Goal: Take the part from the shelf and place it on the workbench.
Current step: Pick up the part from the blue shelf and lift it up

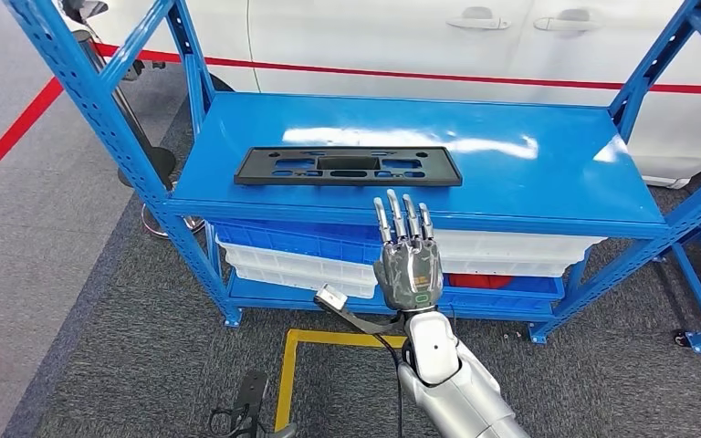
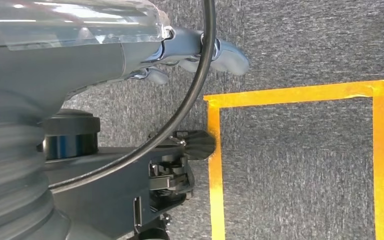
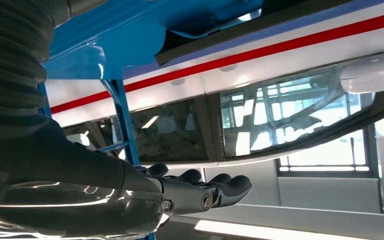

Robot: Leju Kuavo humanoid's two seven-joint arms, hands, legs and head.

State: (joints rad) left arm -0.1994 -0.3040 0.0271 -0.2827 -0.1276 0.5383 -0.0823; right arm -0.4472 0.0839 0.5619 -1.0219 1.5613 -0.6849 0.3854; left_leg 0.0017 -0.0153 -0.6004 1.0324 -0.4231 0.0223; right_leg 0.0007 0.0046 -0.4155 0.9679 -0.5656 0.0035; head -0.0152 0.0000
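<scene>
The part (image 1: 349, 166), a flat black rectangular frame with cut-outs, lies on the blue top shelf board (image 1: 529, 164), left of its middle. My right hand (image 1: 408, 260) is raised in front of the shelf's front edge, in line with the right half of the part and nearer than it, fingers straight and apart, holding nothing. In the right wrist view the same hand (image 3: 200, 192) stretches out flat, with the part's dark edge (image 3: 215, 32) seen from above shelf level. My left hand (image 2: 180, 50) hangs over the grey carpet, holding nothing.
The blue rack's posts (image 1: 100, 100) stand on both sides. White bins (image 1: 511, 251) and blue bins (image 1: 283, 239) fill the lower shelf. A white car (image 1: 402, 36) is right behind the rack. Yellow floor tape (image 1: 285, 374) marks a square; a black stand base (image 1: 151, 166) sits at the left.
</scene>
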